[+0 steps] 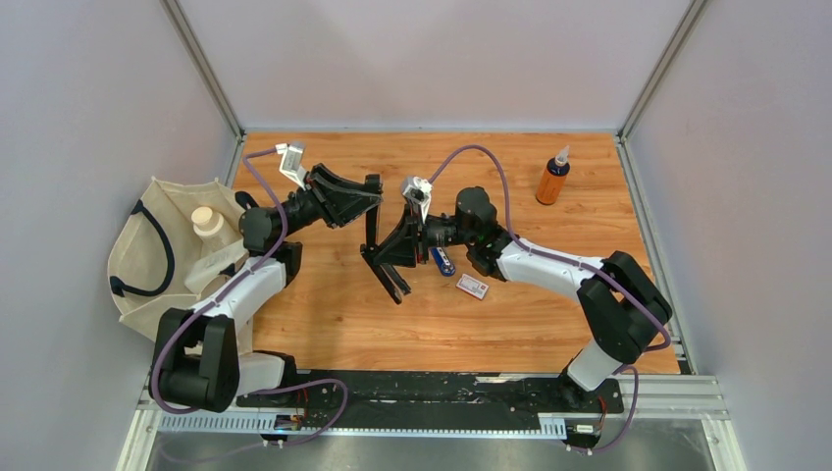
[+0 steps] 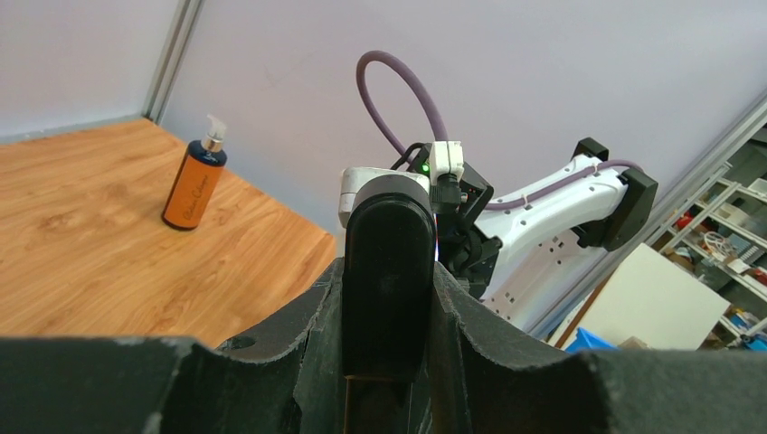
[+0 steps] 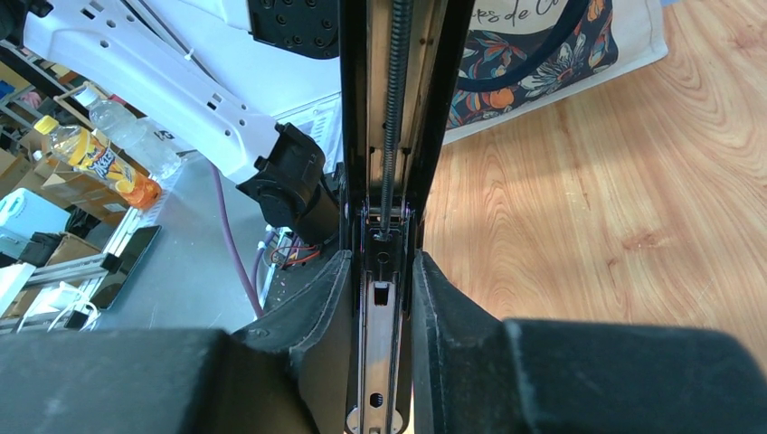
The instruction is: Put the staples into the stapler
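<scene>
Left jaws clamped on the rounded end of the stapler [image 2: 389, 271]. Right jaws clamped on its open metal channel, so the stapler sits between both. Staples box [image 1: 472, 287] lies flat on the worktop [image 1: 392, 334] to the right of the right jaws, apart from both, untouched.

Reads as a robotics lab test cell: walled by plain pale grey panels [image 1: 422, 59] set in silver aluminium frame posts [image 1: 203, 64], floored with a wood-grain tabletop [image 1: 334, 324], edged by a slotted metal mounting rail [image 1: 412, 424]. Backs onto white wire storage shelves [image 2: 724, 249] crowded with small items, plus brown cardboard boxes [image 3: 54, 185] and plastic drink bottles [image 3: 92, 154] outside the cell.
</scene>
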